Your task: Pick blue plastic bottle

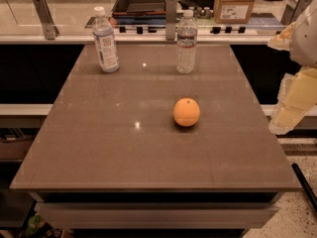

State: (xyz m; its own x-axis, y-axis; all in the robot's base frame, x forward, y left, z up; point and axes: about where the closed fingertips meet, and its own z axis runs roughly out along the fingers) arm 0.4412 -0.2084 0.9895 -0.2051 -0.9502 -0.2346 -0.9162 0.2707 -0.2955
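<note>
In the camera view, the blue plastic bottle (105, 41) stood upright at the 11 o'clock corner of the brown table (99, 148), near the far edge, white cap up and pale label facing the camera. A clear ribbed bottle (186, 43) stood at about 12 o'clock, well apart from it. An orange (186, 112) rested just right of centre. The gripper (291, 105) hung at 3 o'clock, off the table's right edge and touching nothing; it was open. The pick had evidently not begun. The rest of the table's left half lay bare, though a reach across from the right would probably have to clear the orange and the second bottle.
</note>
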